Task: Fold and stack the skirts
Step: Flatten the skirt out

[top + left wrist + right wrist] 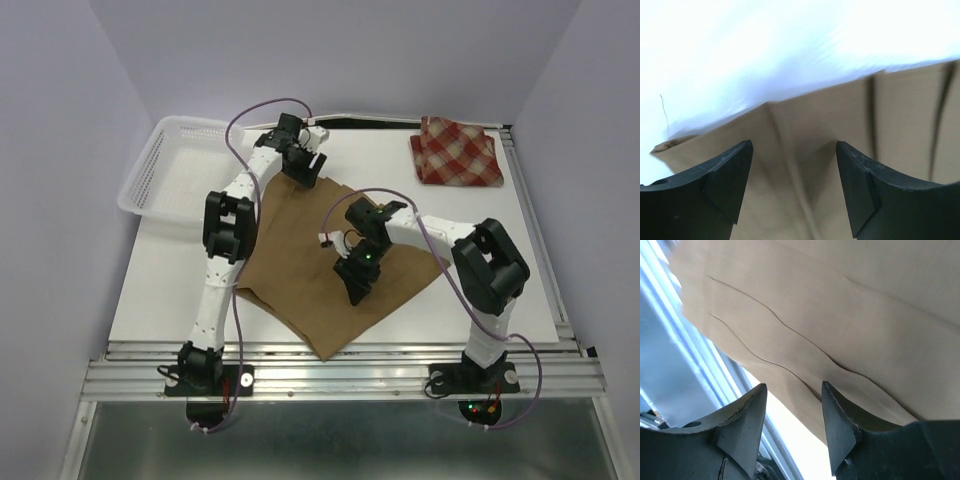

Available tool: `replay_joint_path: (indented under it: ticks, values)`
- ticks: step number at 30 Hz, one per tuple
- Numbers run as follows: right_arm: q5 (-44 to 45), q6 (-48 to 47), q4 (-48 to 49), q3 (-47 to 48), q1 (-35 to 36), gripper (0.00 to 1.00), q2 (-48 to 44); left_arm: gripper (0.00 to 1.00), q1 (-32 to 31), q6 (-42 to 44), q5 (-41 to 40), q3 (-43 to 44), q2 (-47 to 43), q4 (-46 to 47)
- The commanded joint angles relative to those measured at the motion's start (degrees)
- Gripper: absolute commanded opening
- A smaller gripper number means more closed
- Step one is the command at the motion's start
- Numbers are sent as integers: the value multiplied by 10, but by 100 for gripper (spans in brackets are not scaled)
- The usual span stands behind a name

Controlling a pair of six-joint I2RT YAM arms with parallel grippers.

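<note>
tan skirt (330, 275): lies spread open across the middle of the table (400, 195), one corner reaching the near edge, not yet folded. plaid skirt (456, 150): lies folded at the far right corner, well apart from the tan one and from both arms. handling, as judged: both garments are light, limp cloth, not fragile; they will sag and drag when lifted, and a single-point pinch would likely bunch the fabric. the tan cloth looks matte and should not slip from a firm pinch; layered hem lines show in the right wrist view, so a pinch there may take one layer only. best hold is judged to be at two corners or along one hem. left gripper (300, 162): at the far edge of the tan skirt, near the white basket (150, 175); jaws wide apart over a raised crease by the cloth's edge, clamped on nothing. right gripper (357, 285): above the near part of the tan skirt; jaws moderately apart, holding nothing; contact with the cloth cannot be told.
</note>
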Motion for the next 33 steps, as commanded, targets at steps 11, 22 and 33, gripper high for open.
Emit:
replay_joint_path:
  ticks: [11,22,33]
  values:
    - [95,-113,-53,188,-161,54,-36,77,13,-3,8,-386,-419,-4]
    - [178,-145,-14,186,-172,47,79,68,17,4,34,-539,-438,38]
    - [173,-162,-58,51,-172,38,74,54,9,-24,62,-347,-198,10]
